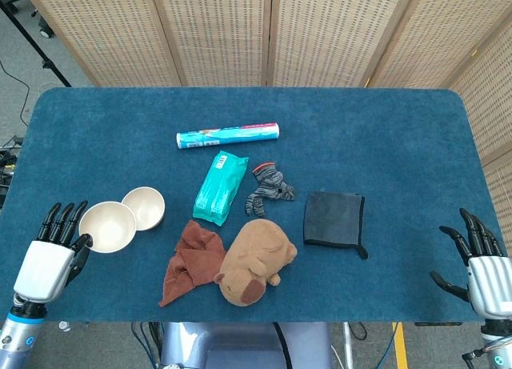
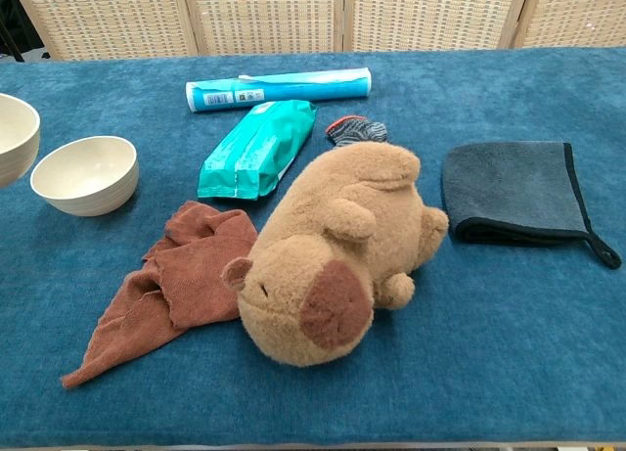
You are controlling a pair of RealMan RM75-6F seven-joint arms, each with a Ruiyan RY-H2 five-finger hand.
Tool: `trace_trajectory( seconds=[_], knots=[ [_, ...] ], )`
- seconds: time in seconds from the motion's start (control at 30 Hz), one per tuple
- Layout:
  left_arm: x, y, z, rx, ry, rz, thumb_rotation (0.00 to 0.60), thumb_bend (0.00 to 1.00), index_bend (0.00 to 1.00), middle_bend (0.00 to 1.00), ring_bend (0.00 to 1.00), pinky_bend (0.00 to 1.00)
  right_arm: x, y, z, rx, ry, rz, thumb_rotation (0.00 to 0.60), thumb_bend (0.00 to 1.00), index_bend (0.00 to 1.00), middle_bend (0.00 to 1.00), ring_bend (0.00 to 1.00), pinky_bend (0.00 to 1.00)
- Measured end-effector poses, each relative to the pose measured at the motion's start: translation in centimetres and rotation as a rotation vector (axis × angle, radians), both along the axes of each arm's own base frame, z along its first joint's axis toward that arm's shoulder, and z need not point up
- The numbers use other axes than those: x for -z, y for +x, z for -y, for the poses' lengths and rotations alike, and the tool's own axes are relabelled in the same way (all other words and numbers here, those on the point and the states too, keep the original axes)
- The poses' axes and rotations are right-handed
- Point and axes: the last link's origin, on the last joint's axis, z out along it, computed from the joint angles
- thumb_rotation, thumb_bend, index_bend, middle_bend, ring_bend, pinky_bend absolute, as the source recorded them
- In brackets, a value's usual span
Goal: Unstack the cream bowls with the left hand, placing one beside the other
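Gripping one cream bowl [image 1: 107, 226] at its near rim, the left hand [image 1: 50, 261] is holding it just beside the second cream bowl [image 1: 144, 207] on the blue table [image 1: 384, 137]. The right hand [image 1: 484, 266] is resting with fingers spread, grasping nothing.

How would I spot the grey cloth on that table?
Find the big brown plush animal near the front edge of the blue table. The grey cloth lies flat just right of it: a dark, neatly folded square, unlike the crumpled rust-brown rag on the plush's other side.
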Motion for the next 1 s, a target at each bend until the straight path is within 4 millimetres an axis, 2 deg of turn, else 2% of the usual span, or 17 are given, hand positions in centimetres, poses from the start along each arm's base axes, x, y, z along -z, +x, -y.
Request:
trace_trajectory(
  seconds=[0.47, 1.0],
  knots=[
    [1.8, -1.7, 2.3, -0.033, -0.076, -0.028, 0.600, 0.48, 0.70, 0.06, 0.05, 0.05, 0.0, 0.1, -0.1, -0.003, 0.002, 0.002, 0.600, 0.16, 0.22, 0.00, 0.00, 0.15],
    [3.3, -4.6, 2.6, -0.099, -0.119, -0.076, 0.600, 0.48, 0.70, 0.06, 0.05, 0.05, 0.2, 0.0, 0.0, 0.007, 0.004, -0.006, 0.600, 0.16, 0.22, 0.00, 0.00, 0.15]
  ],
)
